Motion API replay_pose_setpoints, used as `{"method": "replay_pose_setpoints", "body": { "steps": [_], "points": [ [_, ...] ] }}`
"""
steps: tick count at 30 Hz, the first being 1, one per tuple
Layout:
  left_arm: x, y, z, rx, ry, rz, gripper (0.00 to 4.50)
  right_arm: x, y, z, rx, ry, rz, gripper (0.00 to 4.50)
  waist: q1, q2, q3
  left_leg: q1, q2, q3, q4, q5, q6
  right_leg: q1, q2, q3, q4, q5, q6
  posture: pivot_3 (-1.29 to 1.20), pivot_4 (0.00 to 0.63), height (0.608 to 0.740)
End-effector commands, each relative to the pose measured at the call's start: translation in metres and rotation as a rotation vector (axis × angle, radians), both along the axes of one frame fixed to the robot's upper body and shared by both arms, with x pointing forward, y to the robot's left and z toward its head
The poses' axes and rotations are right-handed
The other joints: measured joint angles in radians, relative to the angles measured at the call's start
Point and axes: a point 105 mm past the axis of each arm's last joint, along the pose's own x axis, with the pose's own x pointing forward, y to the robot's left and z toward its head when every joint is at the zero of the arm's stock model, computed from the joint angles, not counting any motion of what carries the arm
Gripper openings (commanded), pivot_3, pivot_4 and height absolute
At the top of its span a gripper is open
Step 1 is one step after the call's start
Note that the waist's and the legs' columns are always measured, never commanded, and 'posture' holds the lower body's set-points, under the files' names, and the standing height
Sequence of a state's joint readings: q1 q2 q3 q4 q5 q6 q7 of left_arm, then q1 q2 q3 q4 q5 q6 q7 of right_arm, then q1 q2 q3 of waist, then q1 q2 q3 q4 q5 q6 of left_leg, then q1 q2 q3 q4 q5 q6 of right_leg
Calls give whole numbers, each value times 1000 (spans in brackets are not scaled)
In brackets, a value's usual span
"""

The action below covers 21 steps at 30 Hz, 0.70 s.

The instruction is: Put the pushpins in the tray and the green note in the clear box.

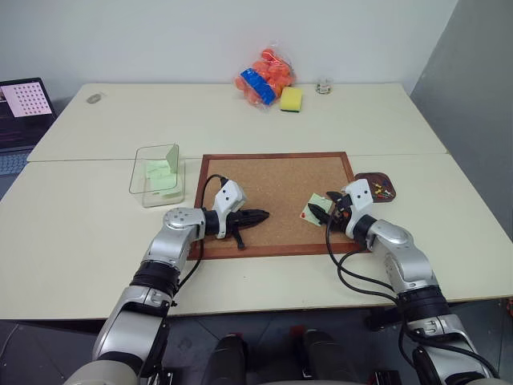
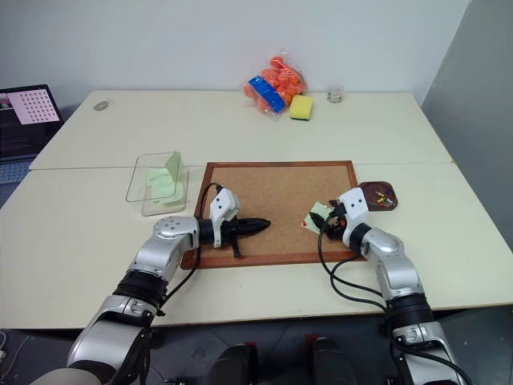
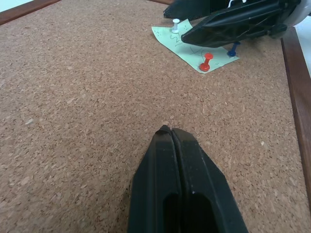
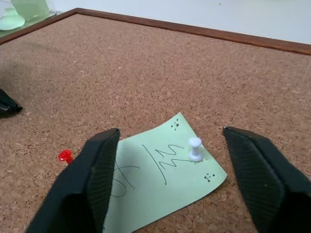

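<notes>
Worktop (image 1: 96,241) carries cork board (image 1: 276,180); clear box (image 1: 158,175) sits just off its L edge w/ green slips inside, tray (image 1: 377,186) at its R edge holding pushpins (image 1: 383,191). My L gripper (image 3: 170,133) rests low over bare cork, jaws shut, holding nothing. My R gripper (image 4: 170,150) has jaws apart, straddling green note (image 4: 160,179) near board's R side, pinned by white, red and blue pins.
</notes>
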<state>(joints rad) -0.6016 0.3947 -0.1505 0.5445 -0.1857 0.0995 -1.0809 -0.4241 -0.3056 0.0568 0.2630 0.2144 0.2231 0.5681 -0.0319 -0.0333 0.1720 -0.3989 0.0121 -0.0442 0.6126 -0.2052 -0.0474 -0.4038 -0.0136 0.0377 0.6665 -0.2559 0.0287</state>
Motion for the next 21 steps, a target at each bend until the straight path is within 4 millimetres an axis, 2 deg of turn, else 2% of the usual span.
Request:
{"method": "replay_pose_setpoints", "body": {
  "steps": [1,8,9,13,19,21],
  "points": [
    [-7,0,-13,18,47,4,0,7,5,14,-2,-56,19,2449,0,0,0,0,0,0,0,0,0,0,0,0,0,0,0,0,150,740],
    [-8,1,-13,18,44,10,0,11,8,10,-8,-56,21,917,0,0,0,0,0,0,0,0,0,0,0,0,0,0,0,0,150,740],
    [-8,2,-13,18,44,10,0,11,8,10,-8,-57,21,862,0,0,0,0,0,0,0,0,0,0,0,0,0,0,0,0,150,740],
    [-9,1,-13,19,43,9,0,13,8,10,-11,-61,20,109,-2,0,0,0,0,0,0,0,0,0,0,0,0,0,0,0,150,740],
    [-9,1,-12,17,41,11,0,14,3,18,12,-92,0,52,-2,0,0,1,0,1,0,0,0,0,0,1,0,0,0,0,150,740],
    [-9,2,-12,19,41,13,0,8,7,33,89,-138,32,52,-2,0,0,0,0,1,0,0,0,0,0,1,0,0,0,0,150,740]
  ]
}}
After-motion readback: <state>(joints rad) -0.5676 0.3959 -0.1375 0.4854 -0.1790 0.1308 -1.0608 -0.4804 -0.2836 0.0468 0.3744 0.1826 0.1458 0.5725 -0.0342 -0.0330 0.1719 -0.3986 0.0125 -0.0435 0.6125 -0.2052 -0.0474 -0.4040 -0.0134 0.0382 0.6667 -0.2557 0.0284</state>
